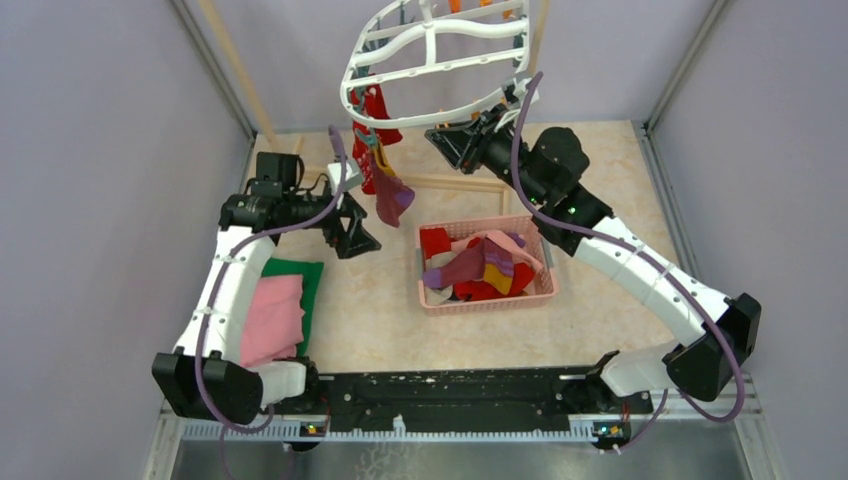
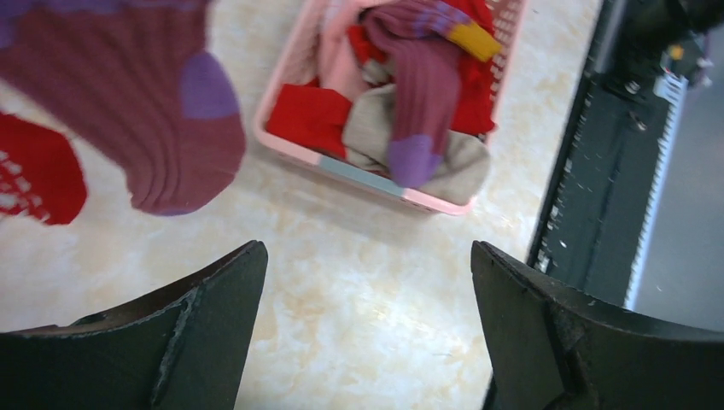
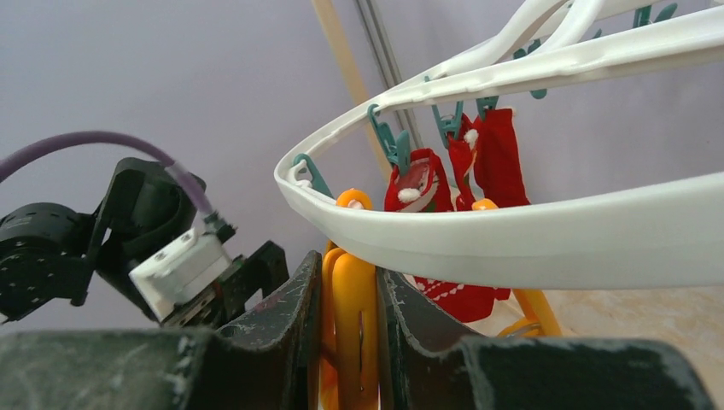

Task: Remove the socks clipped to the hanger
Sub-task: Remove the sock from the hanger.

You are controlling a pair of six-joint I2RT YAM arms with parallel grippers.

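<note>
one white hanger (image 1: 440, 50). one pink basket (image 1: 480, 303) in front of the left pincer (image 1: 360, 222). one maroon sock (image 1: 392, 200) beside it. one pink cloth (image 1: 272, 318) and one green cloth (image 1: 310, 275) behind it.

Soft, even light fills the top view; the basket (image 1: 485, 300) casts only a faint shadow on the table (image 1: 370, 320). In the left wrist view, a hanging sock (image 2: 145, 120) at the top left is blurred. In the right wrist view, the fingertips and orange clip (image 3: 350, 316) are in focus, and the hanger (image 3: 512, 239) is bright.
</note>
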